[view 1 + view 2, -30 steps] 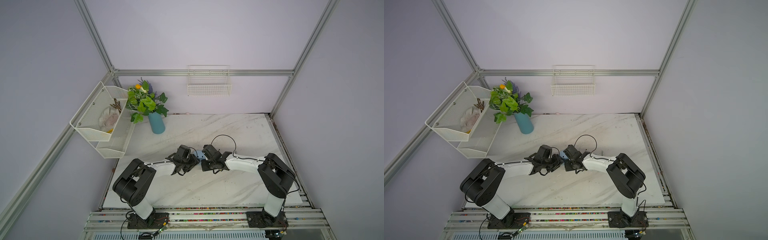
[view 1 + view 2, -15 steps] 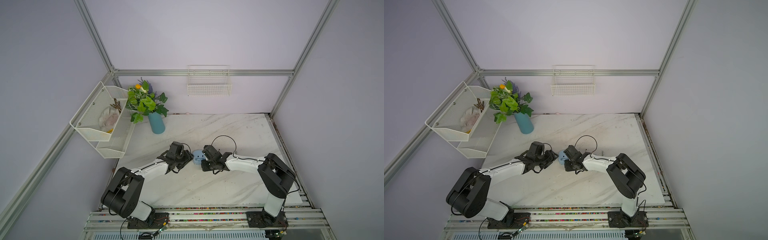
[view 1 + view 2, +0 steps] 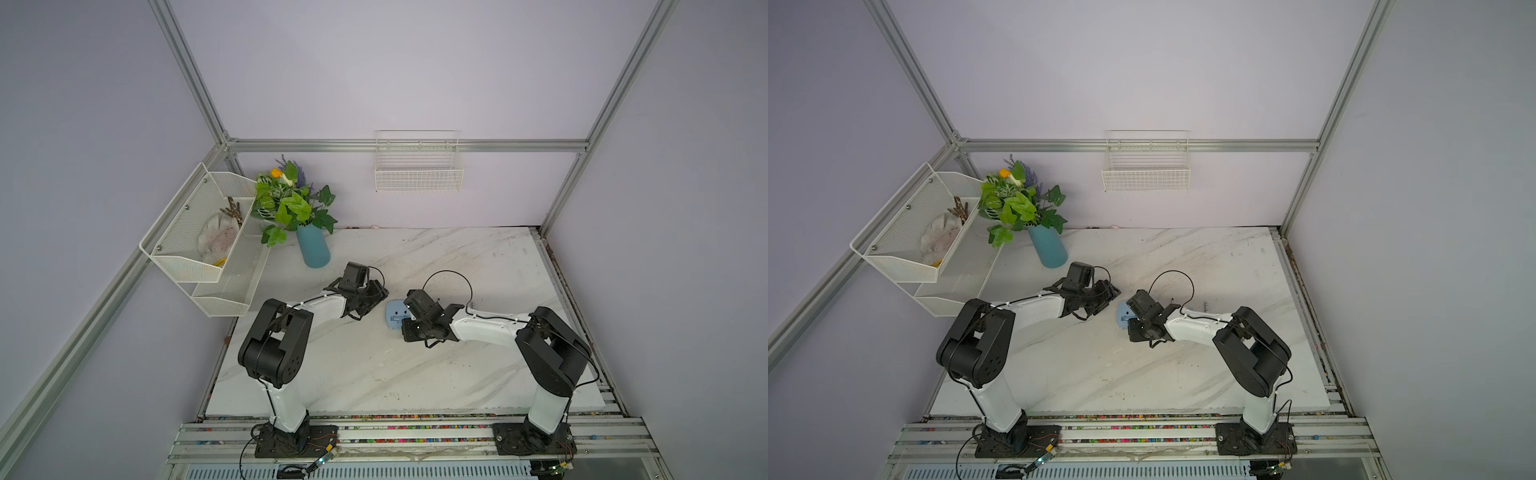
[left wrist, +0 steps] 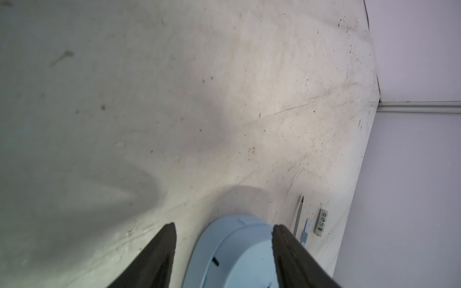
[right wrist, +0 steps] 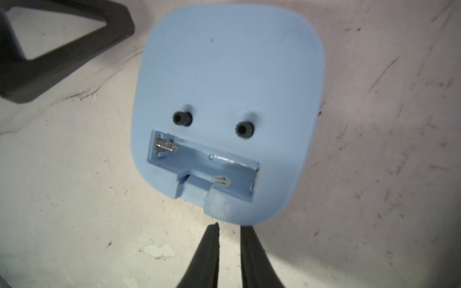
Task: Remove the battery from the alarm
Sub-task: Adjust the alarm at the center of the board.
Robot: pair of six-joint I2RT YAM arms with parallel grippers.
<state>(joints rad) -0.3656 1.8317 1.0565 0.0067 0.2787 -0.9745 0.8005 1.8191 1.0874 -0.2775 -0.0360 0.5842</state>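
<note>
Bare marble tabletop [image 3: 353, 374] lies open in front of both arms, which reach low toward mid-table. There the alarm [image 5: 224, 74] lies face down, its battery bay [image 5: 199, 162] empty. The right gripper [image 5: 228, 230], slit-narrow and empty, stops just short of the alarm's edge. The left gripper [image 4: 223, 228] gapes wide beside it, holding nothing. The battery [image 4: 322, 222] lies apart, farther right.

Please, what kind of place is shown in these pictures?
Most likely a robot test cell in a laboratory, not a home. An aluminium frame with plain walls encloses a marble-patterned table, and the left arm and right arm are bolted to a rail at its front.
</note>
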